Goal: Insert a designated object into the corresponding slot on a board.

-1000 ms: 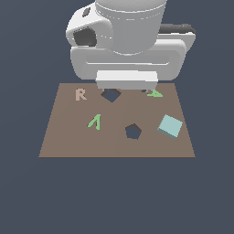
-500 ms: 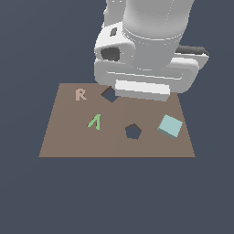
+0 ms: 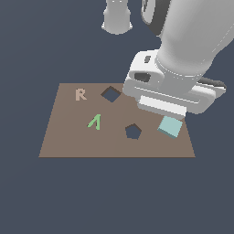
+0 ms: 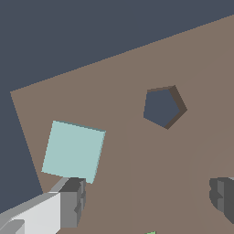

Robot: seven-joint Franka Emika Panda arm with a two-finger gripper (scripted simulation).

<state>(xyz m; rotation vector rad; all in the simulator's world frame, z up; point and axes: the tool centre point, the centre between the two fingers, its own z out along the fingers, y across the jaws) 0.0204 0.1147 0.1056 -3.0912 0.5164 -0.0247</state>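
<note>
A: Gripper (image 4: pixel 146 203) status?

B: Jaws spread wide, nothing between them. In the wrist view one finger (image 4: pixel 73 201) sits right at the near edge of the teal block (image 4: pixel 73 151), the other finger (image 4: pixel 224 199) well off across bare board (image 4: pixel 128 73). So not centred on the block yet; my read is it's lining up for the pick.

A: Where's the block?

B: Flat on the board, near a corner, just beside and partly under the gripper body in the exterior view (image 3: pixel 170 126). Untouched.

A: And the slot?

B: Diamond-turned square hole (image 3: pixel 111 94), well away from the gripper, past the pentagon hole (image 3: pixel 133 131). Empty. Nothing inserted.

A: Why wide open?

B: Probably to clear the block's full width before descending. The block is turned relative to the fingers, so the wrist likely needs some rotation.

A: Anything in the way?

B: The pentagon hole (image 4: pixel 163 107) lies between block and slot, the wrong hole. Tan R (image 3: pixel 81 94) and green A (image 3: pixel 94 121) look flat, no obstruction. Board edge is close to the block; a nudge could slide it off onto the tabletop (image 3: pixel 114 196).
</note>
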